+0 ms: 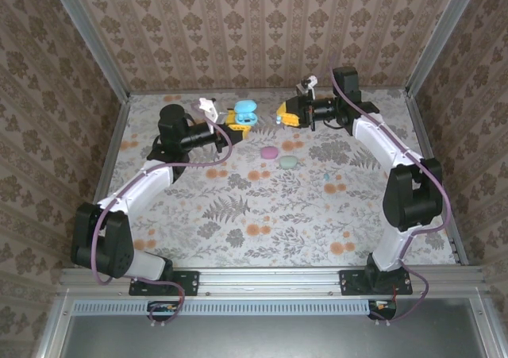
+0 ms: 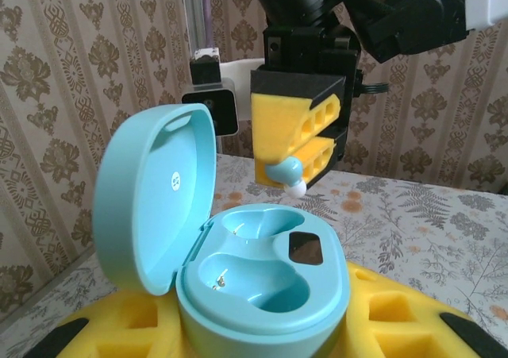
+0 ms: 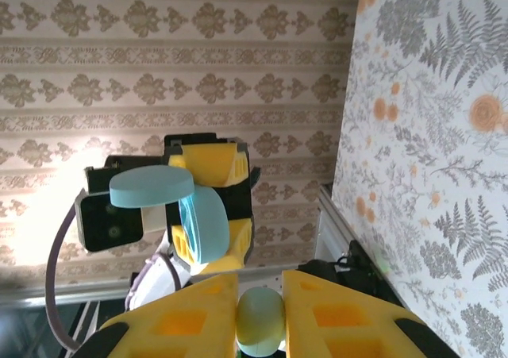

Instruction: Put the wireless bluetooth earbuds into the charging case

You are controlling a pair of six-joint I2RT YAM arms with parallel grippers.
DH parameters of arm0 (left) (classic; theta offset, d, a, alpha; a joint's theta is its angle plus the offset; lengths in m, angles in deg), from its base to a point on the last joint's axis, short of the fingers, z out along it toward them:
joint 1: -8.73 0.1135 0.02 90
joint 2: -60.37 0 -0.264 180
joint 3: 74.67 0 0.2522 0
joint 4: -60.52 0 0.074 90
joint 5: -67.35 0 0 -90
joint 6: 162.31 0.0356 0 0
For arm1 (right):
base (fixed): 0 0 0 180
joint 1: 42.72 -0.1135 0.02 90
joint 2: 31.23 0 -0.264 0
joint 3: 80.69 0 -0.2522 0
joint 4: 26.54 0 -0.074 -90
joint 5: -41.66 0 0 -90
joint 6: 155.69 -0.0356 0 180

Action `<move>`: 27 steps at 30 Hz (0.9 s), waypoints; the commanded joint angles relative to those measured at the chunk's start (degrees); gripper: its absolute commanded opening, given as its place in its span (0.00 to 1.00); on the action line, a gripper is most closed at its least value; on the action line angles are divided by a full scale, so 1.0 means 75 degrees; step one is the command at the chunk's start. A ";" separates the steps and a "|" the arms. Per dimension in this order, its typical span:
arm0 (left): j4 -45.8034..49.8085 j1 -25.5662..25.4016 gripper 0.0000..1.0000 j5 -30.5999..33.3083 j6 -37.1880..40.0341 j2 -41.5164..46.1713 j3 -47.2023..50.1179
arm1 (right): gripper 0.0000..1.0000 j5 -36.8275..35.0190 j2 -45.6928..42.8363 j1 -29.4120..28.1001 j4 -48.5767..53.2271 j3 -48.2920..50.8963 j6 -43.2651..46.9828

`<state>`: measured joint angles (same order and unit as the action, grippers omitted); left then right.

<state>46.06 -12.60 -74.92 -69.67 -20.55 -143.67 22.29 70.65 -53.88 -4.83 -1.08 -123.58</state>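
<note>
The teal charging case (image 2: 262,286) sits with its lid (image 2: 155,191) swung open to the left and both wells empty. My left gripper (image 2: 262,330) is shut on its base, yellow foam fingers (image 2: 397,318) on either side. Just beyond and above the case hangs my right gripper (image 2: 298,163), shut on a teal earbud (image 2: 290,174) with a white tip pointing down. In the right wrist view the earbud (image 3: 260,320) is pinched between the yellow pads (image 3: 190,314), facing the open case (image 3: 198,219). From above, both grippers (image 1: 236,118) (image 1: 284,116) meet at the table's far middle, a short gap apart.
A pink oval case (image 1: 269,152) and a mint oval case (image 1: 287,162) lie on the floral table (image 1: 238,215) just in front of the grippers. A tiny teal speck (image 1: 326,175) lies to their right. Patterned walls close in the back and sides.
</note>
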 commanded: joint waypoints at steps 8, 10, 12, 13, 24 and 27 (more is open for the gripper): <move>0.0129 -0.0026 0.26 -0.0110 0.0202 -0.0402 -0.0278 | 0.23 -0.1846 -0.0930 -0.0430 0.0335 -0.0038 -0.0417; 0.0142 -0.0043 0.26 -0.0078 0.0200 -0.0489 -0.0345 | 0.23 -0.2023 -0.1032 -0.0499 0.0356 -0.0057 -0.0398; 0.0142 -0.0068 0.26 -0.0035 0.0211 -0.0569 -0.0397 | 0.22 -0.2188 -0.1175 -0.0554 0.0603 -0.0157 -0.0088; 0.0138 -0.0086 0.27 -0.0017 0.0211 -0.0598 -0.0426 | 0.22 -0.2237 -0.1220 -0.0594 0.0756 -0.0233 0.0109; 0.0078 -0.0274 0.26 0.0041 0.0213 -0.0802 -0.0623 | 0.22 -0.2620 -0.1349 -0.1090 0.1330 -0.0687 0.1633; 0.0081 -0.0300 0.26 0.0036 0.0198 -0.0816 -0.0656 | 0.22 -0.2710 -0.1347 -0.1181 0.1651 -0.0853 0.1961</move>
<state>47.76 -14.50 -74.46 -69.21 -25.93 -146.69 3.56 62.46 -62.12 4.33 -4.77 -113.41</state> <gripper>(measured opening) 0.345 0.222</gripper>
